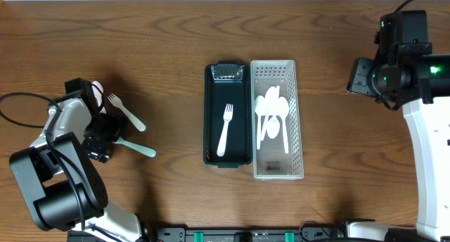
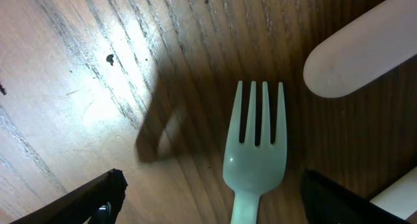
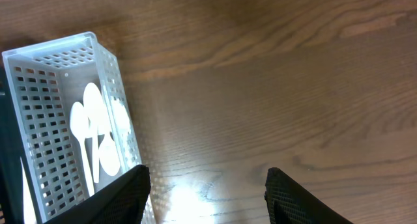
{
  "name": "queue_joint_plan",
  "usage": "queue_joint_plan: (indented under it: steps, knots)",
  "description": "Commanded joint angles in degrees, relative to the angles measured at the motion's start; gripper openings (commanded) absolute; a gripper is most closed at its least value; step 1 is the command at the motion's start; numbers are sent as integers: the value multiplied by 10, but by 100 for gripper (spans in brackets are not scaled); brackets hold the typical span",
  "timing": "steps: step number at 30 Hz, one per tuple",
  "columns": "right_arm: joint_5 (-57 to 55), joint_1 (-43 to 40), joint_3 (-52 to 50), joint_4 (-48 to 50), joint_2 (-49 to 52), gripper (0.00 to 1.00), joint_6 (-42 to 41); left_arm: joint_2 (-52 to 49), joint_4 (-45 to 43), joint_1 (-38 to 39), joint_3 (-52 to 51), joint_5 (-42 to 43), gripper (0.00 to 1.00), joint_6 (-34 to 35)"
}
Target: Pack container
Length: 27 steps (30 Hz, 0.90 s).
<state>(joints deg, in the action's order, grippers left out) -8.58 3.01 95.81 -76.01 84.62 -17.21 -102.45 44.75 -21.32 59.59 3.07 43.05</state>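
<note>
Tray (image 1: 209, 122), dark, mid-counter (image 1: 169, 31). It holds one white fork (image 1: 225, 129), lying lengthwise with its tines toward the far end.

Basket (image 1: 300, 94), white and perforated, touches the tray's right side. It holds a bunch of white spoons (image 1: 271, 115), overlapping, bowls pointing both ways. I cannot make out the count.

Well left of the tray, loose on the counter, lie a second fork (image 1: 126, 112), white, and a mint fork (image 1: 138, 148), both at an angle.

My left fingers (image 2: 98, 198) are over that spot, apart and low above the mint fork. In the left wrist view its tines lie between them, and I cannot tell whether either finger touches it. A white rounded piece (image 2: 355, 55) lies just beside the tines; I cannot tell what it is.

My right fingers (image 3: 120, 195) are well right of the tray, beyond the basket. They are apart, holding nothing, over bare counter.
</note>
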Motion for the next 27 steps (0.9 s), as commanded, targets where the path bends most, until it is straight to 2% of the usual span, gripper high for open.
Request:
queue_joint_plan:
  steps: [1,17,23,26,27]
  knots:
    - [0,-3,-3,-1,0,60,10,-11,0,-1,-2,0,88,-5]
    - [0,-3,-3,-1,0,60,10,-46,0,-1,-2,2,88,-5]
    - [0,-3,-3,0,0,61,10,-46,0,-2,-2,11,61,-5]
    - [0,-3,-3,-1,0,61,10,-46,-1,-2,-2,10,40,-5]
    - [0,-3,-3,-1,0,61,10,-46,-1,-1,-2,10,38,-5]
